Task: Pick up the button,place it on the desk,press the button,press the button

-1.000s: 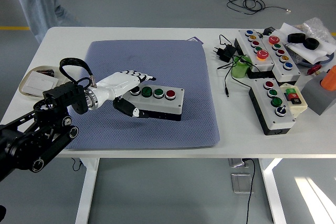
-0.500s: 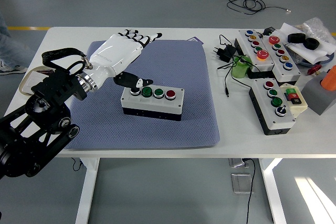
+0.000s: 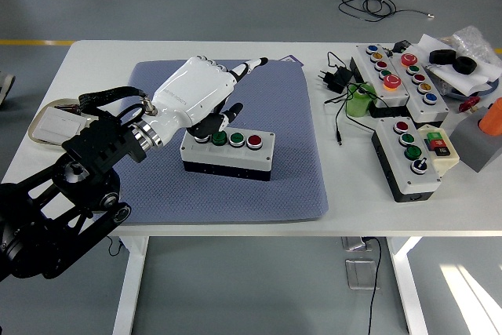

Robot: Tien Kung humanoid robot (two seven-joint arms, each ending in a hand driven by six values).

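Reaching in from the left, the left hand (image 3: 205, 96) hovers over the left end of the button box (image 3: 228, 154), which sits flat on the blue-grey mat (image 3: 259, 186) on the white table (image 3: 235, 221). Most fingers are curled under the white palm shell and grasp nothing, while the index finger (image 3: 249, 66) is stretched out, pointing up and away over the mat. The dark thumb (image 3: 228, 115) reaches to the right above the box's leftmost buttons, its tip pointing up; whether it touches one cannot be told. Below and right of the curled fingers the box shows two green buttons (image 3: 228, 138) and a red button (image 3: 254, 141) in a row on its grey top; its leftmost button is hidden under the hand.

Well to the right of the fingers, off the mat, lie other control boxes (image 3: 396, 76) with coloured buttons, another grey and black box (image 3: 408, 161), a black plug adapter (image 3: 336, 78) with its cable, and a green roll (image 3: 361, 101). Behind the wrist, at the table's left edge, rests a tray (image 3: 49, 125) with a white card. No writing on any box can be read. The right hand does not show.
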